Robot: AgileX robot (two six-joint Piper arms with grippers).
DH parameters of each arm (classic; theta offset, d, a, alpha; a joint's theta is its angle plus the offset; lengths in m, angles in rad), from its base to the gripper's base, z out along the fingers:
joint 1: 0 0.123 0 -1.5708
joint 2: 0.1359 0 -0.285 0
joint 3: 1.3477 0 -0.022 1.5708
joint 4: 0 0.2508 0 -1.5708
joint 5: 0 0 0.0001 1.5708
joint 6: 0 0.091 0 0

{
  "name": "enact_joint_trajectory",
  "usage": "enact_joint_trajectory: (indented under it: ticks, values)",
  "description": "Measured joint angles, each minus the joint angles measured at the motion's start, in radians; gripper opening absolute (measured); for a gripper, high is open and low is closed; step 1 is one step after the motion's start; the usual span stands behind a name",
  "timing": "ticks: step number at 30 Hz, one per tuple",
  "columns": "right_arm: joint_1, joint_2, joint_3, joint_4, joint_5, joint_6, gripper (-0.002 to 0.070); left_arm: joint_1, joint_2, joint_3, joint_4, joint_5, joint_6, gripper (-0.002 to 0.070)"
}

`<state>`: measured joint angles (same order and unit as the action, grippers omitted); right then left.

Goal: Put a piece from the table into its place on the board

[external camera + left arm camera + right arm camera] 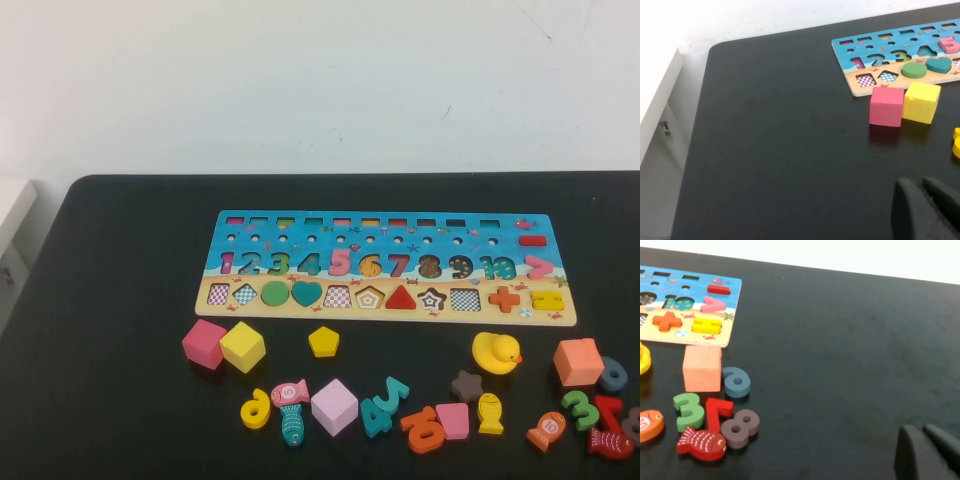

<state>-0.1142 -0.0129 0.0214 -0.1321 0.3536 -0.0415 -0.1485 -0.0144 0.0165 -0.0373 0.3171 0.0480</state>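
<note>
We see the board's (687, 305) corner at upper left, loose number pieces (715, 410) below it, our right gripper (926, 452) lower right.

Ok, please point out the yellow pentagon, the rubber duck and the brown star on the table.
yellow pentagon (323, 341), high view, centre of its top face.
rubber duck (494, 353), high view, middle of its body.
brown star (466, 385), high view, centre of the star.
</note>
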Motion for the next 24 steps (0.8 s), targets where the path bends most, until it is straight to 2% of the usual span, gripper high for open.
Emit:
enact_joint_trajectory:
  ticks: [11, 20, 24]
  values:
    - [0.000, 0.000, 0.000, 0.000, 0.000, 0.000, 0.0018, 0.000, 0.000, 0.002, 0.000, -0.055, 0.000, -0.0002]
    - [0.000, 0.000, 0.000, 0.000, 0.000, 0.000, 0.0018, 0.000, 0.000, 0.002, 0.000, -0.509, -0.003, -0.0002]
    - [0.000, 0.000, 0.000, 0.000, 0.000, 0.000, 0.0019, 0.000, 0.000, 0.002, 0.000, -0.638, -0.001, -0.0002]
